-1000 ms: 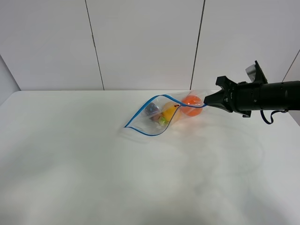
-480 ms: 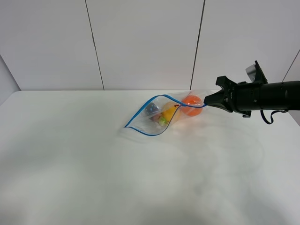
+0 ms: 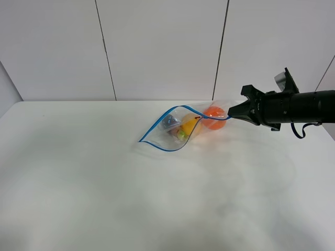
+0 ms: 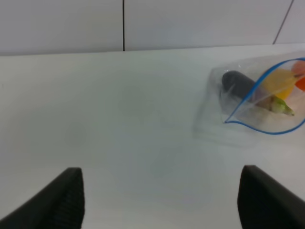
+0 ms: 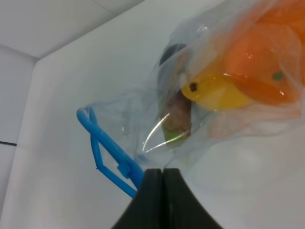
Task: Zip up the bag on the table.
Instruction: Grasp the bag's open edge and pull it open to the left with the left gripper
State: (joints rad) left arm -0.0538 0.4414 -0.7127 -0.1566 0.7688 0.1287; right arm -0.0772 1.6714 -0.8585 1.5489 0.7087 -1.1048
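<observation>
The bag lay near the middle of the bench, mouth gaping, with orange, yellow and dark produce inside. The right tool pinched its blue zipper strip. The left tool stood spread, well apart from the bag.

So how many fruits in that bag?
3 in the bag: an orange one nearest the right pincer, a yellow one midway, a dark purple one farthest. A greenish bit may be a fourth.

Clear, blue-edged bag — plain white table.
</observation>
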